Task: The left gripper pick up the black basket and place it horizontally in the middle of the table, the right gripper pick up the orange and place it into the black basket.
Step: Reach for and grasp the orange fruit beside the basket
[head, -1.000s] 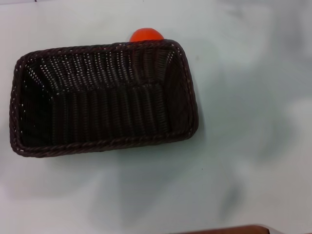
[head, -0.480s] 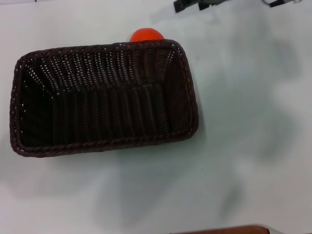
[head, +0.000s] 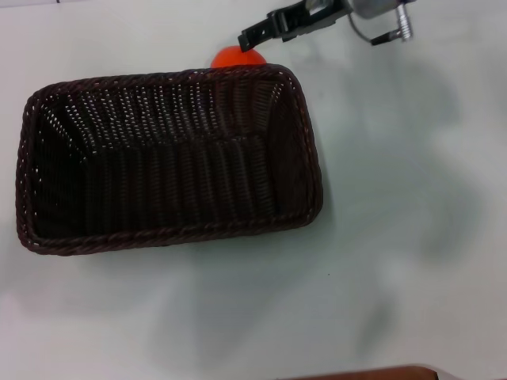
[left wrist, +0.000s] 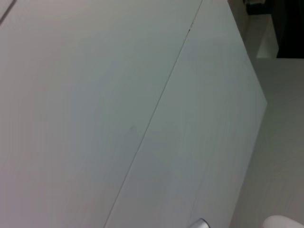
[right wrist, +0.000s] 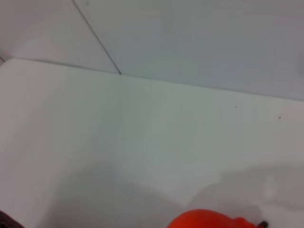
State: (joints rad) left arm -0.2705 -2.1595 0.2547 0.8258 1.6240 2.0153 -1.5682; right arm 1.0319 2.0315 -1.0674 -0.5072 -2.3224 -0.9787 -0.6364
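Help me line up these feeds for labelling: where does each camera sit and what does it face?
Head view: above, looking down at the black basket, the orange behind it, the right gripper above the orange.
Left wrist view: faces pale panels; no body shown.
Right wrist view: faces the table; no fingers shown.
Shared: the orange.

A pale, smooth surface (left wrist: 95, 118) fills most of the left wrist view, crossed by a thin dark seam (left wrist: 152, 118); its far edge slants past a dark corner (left wrist: 287, 28).
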